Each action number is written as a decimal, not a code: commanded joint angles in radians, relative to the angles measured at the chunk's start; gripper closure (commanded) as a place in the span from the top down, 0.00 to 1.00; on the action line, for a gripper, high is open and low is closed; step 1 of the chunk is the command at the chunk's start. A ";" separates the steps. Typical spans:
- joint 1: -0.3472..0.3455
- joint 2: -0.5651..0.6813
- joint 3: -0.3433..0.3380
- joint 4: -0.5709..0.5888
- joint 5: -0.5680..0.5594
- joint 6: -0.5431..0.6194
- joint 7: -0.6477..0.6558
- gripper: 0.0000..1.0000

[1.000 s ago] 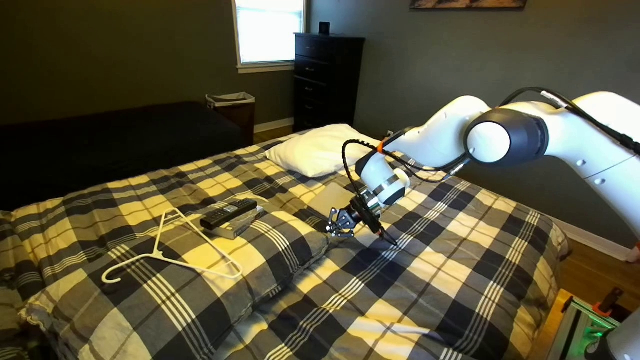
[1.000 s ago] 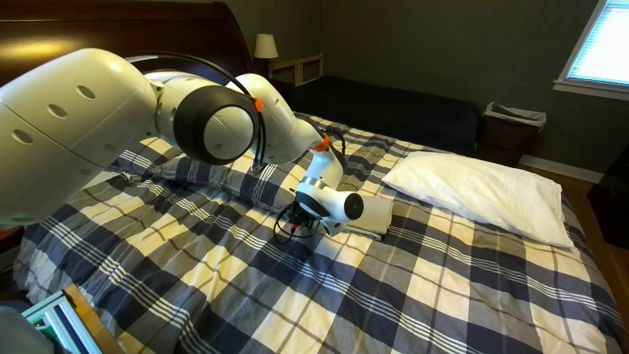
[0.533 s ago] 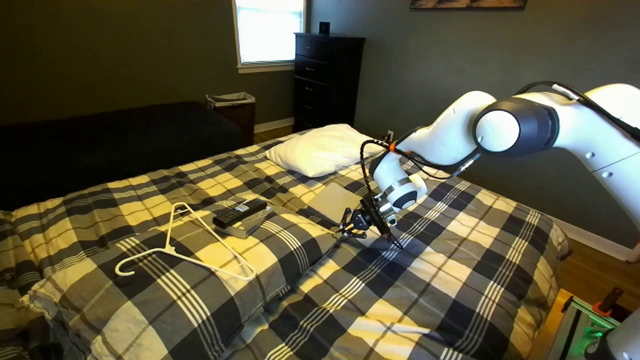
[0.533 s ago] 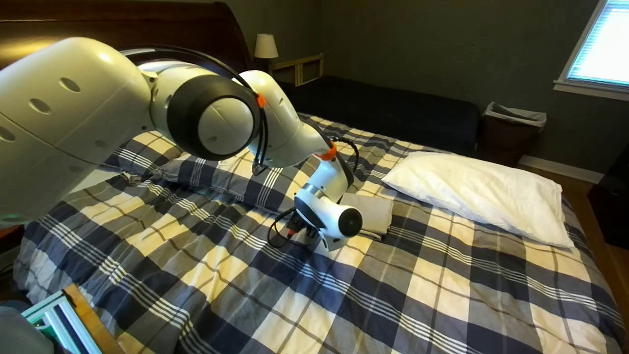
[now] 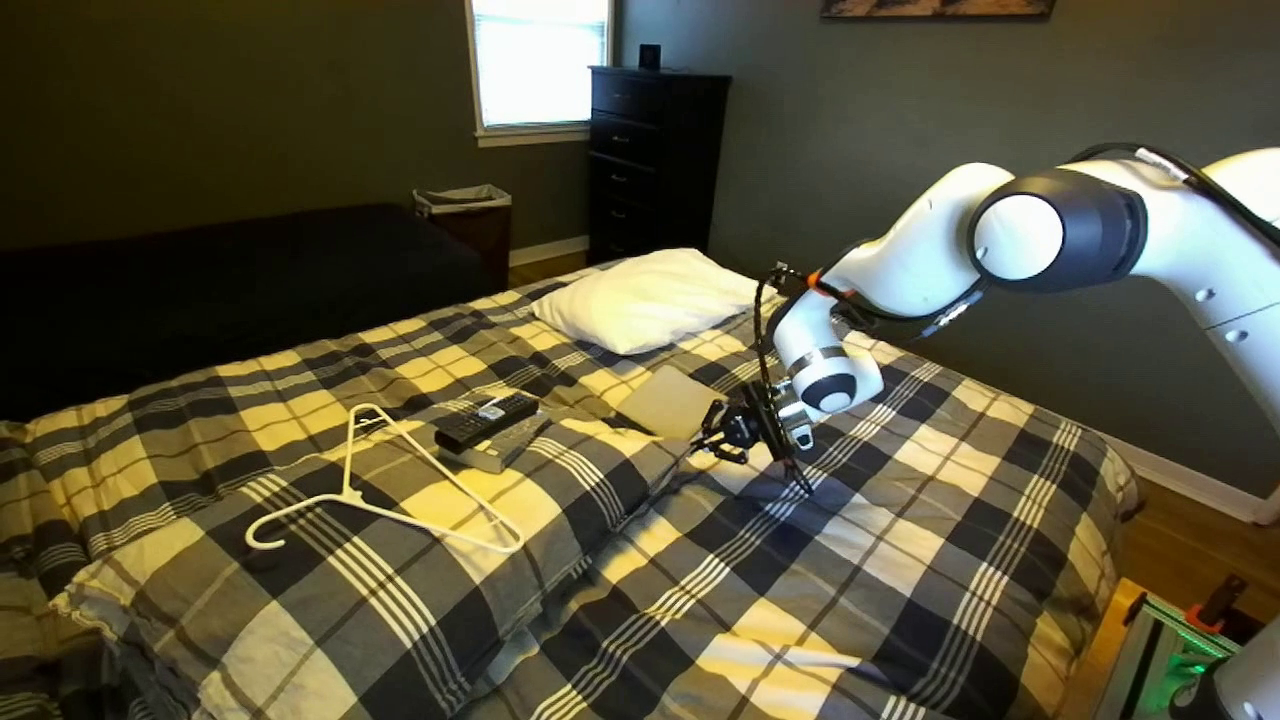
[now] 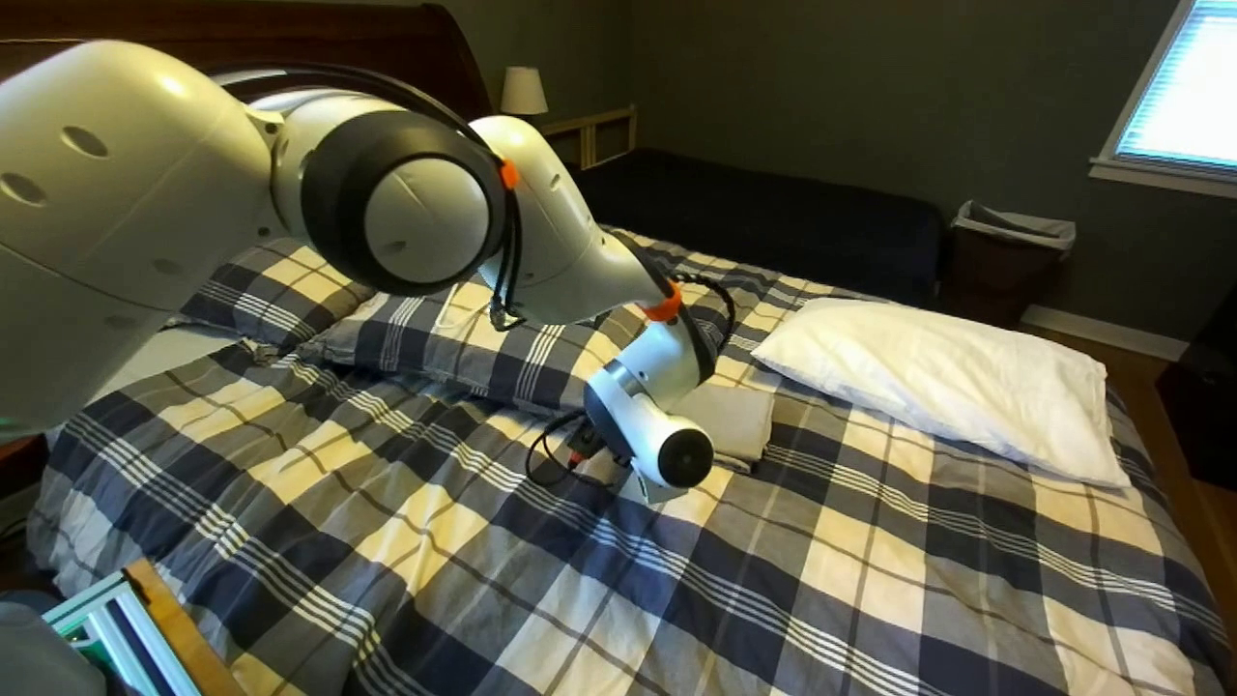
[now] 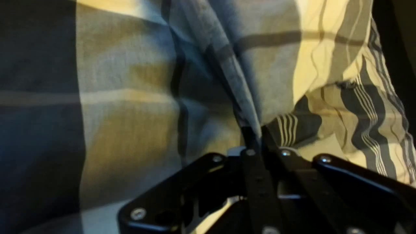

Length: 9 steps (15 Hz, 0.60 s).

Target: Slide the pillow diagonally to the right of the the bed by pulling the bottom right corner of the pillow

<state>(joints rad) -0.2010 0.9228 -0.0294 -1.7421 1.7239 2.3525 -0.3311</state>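
On the bed, the gripper pinches the pillow by a corner, the remote on top illegible.

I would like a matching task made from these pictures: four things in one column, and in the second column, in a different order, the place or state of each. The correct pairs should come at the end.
Things
1. gripper
2. white pillow
3. remote control
4. hanger

Places or states
A. on top of a grey box-like thing
B. white, lying on the plaid pillow
C. closed on an edge of the plaid pillow
D. lying directly on the bed

Right pairs: 1-C; 2-D; 3-A; 4-B
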 commanded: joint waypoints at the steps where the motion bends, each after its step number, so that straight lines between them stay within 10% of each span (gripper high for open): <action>1: -0.072 -0.079 -0.075 -0.138 0.141 -0.034 -0.059 0.02; 7: -0.229 -0.121 -0.252 -0.263 0.221 -0.173 -0.014 0.02; 8: -0.250 -0.123 -0.268 -0.267 0.230 -0.209 0.000 0.31; 9: -0.263 -0.128 -0.278 -0.274 0.240 -0.245 -0.003 0.32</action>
<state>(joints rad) -0.4189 0.8306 -0.2767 -1.9648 1.9168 2.1968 -0.3482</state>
